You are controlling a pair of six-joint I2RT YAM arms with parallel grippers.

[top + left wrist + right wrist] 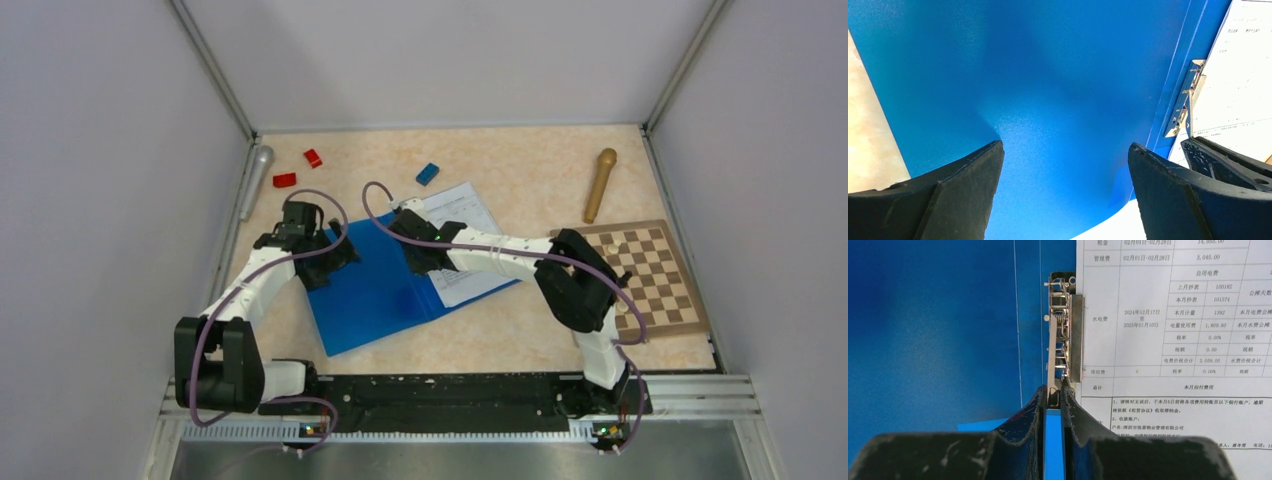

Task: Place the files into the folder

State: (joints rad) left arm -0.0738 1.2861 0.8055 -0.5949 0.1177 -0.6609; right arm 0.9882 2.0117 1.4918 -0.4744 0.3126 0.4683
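Right wrist view: the right fingers [1025, 415] pinch the near end of the clip [1068, 330], with the files [1173, 340] at its 3 o'clock inside the open folder [938, 330]. The left fingers [973, 170] hang spread wide over the folder's cover at the clip's 9 o'clock, on the left part of the tabletop.

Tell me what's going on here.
The folder lies open on the table. The files lie on its right half, by the clip. The right claw seems to pinch the clip's near end. The left claw hangs open over the folder's left half.
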